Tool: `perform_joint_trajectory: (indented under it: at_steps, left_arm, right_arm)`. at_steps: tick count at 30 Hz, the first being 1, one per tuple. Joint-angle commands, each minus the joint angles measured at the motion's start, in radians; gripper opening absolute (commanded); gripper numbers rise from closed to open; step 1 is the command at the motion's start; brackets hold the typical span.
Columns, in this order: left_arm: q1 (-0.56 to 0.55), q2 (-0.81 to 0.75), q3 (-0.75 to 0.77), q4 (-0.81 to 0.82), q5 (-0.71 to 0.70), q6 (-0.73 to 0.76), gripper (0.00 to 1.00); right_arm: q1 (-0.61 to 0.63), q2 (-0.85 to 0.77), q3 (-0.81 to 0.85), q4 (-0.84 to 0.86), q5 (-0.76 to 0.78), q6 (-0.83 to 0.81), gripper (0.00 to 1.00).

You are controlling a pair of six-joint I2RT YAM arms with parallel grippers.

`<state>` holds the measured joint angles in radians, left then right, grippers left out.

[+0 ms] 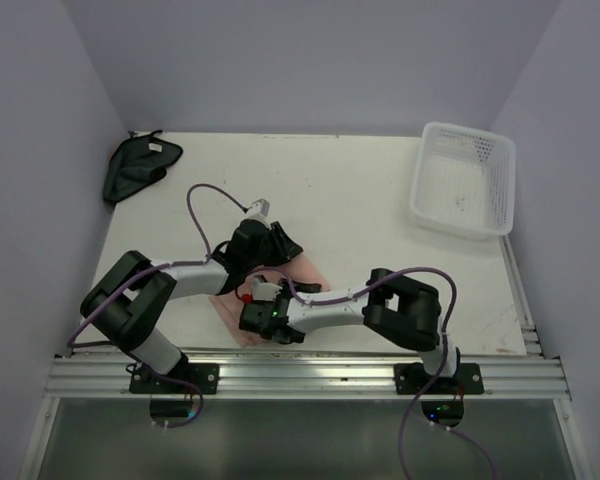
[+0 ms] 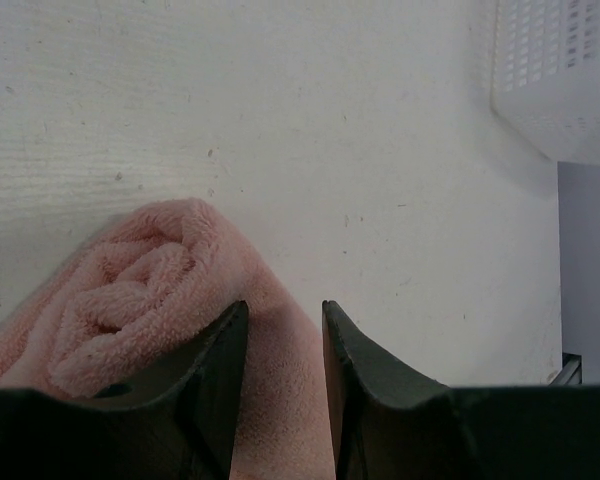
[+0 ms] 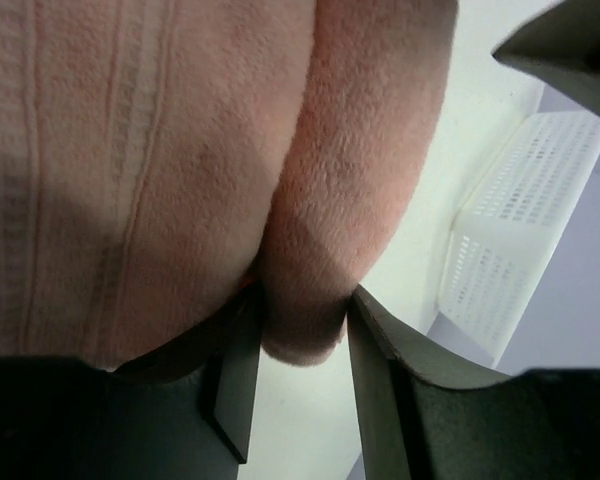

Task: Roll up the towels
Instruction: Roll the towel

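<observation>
Both arms reach inward and meet over the salmon-pink towel (image 1: 312, 275). It lies on the surface (image 1: 360, 190) close to the near edge, about midway between the two bases. In the top view the arms cover most of it. I see only a pink corner to the right of the left wrist and a pink strip on the near side, under the right wrist.

The left pincer (image 2: 285, 310) is low on the towel. In its own camera, one end of the towel is rolled into a loose spiral, just beside the finger on the left of that view. Pink cloth fills the narrow gap from one finger to the other. I cannot tell if the fingers squeeze this cloth or only stand over it.

The right pincer (image 3: 305, 295) is opening at a thick, rounded fold of the same towel. The fold sits between the two fingers and touches both of them. Beside the fold, a flat part of the towel with woven stripes fills the left of that view.

The dark cloth (image 1: 135, 168) lies crumpled in the far left corner of the surface, well apart from both arms, with a small white tag on top. The white basket (image 1: 465, 180) stands at the far right corner, a little turned against the edge.
</observation>
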<state>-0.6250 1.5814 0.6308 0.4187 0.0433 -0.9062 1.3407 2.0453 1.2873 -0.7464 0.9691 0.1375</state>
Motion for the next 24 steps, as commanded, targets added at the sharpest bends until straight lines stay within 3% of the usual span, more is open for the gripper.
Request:
perform_joint_trajectory:
  at_steps: [1,11,15,20,24]
  left_arm:
    - [-0.002,0.058,-0.034,-0.052,-0.068,0.021,0.4]
    - [-0.002,0.071,-0.039,-0.063,-0.083,0.032,0.4]
    - [-0.002,0.066,-0.04,-0.073,-0.089,0.036,0.4]
    - [-0.002,0.063,-0.04,-0.084,-0.092,0.039,0.4]
    - [-0.002,0.055,-0.039,-0.097,-0.092,0.044,0.4]
  right_arm:
    - [-0.005,-0.181,-0.006,0.09,-0.061,0.088,0.46]
    - [-0.008,-0.489,-0.172,0.211,-0.249,0.135,0.54]
    - [-0.034,-0.711,-0.275,0.314,-0.392,0.16,0.55]
    - [-0.188,-0.879,-0.414,0.461,-0.634,0.233,0.56]
    - [-0.281,-0.909,-0.477,0.525,-0.717,0.255,0.56]
